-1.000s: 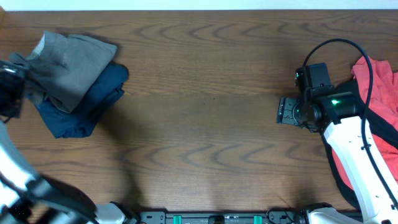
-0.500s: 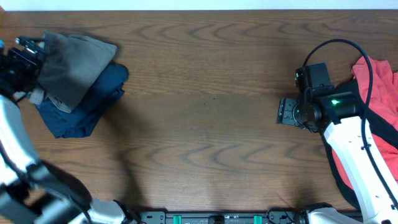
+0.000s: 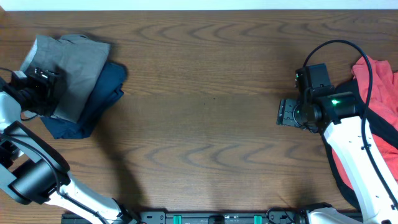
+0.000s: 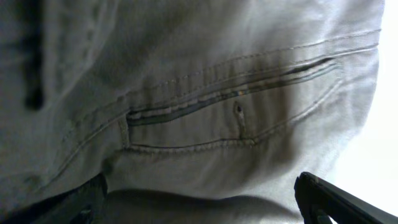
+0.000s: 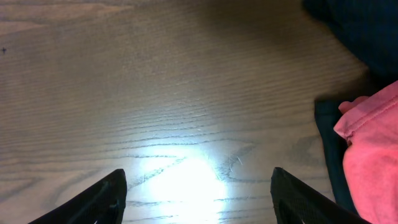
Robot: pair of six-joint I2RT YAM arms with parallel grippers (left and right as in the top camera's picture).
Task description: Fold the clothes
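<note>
The grey shorts [image 3: 71, 65] lie folded at the far left of the table, on top of a navy blue garment [image 3: 99, 99]. My left gripper [image 3: 38, 92] sits at the shorts' left edge. In the left wrist view the shorts [image 4: 205, 74] fill the frame with a welt pocket [image 4: 230, 99]. The left gripper [image 4: 199, 202] is wide open with grey cloth bulging between its fingers [image 4: 326, 199]. My right gripper [image 3: 287, 113] hovers open and empty over bare wood [image 5: 199, 124]. A red garment [image 3: 380, 81] lies at the right edge over a black one [image 3: 387, 121].
The red garment [image 5: 370, 155] and a dark cloth [image 5: 354, 31] show at the right of the right wrist view. A black cable [image 3: 336, 46] loops above the right arm. The table's far edge [image 3: 199, 7] runs along the top.
My left gripper moved from the far left edge in over the grey shorts. The shorts went from lifted and bunched to a flatter fold on the navy garment. The right arm has not moved.
</note>
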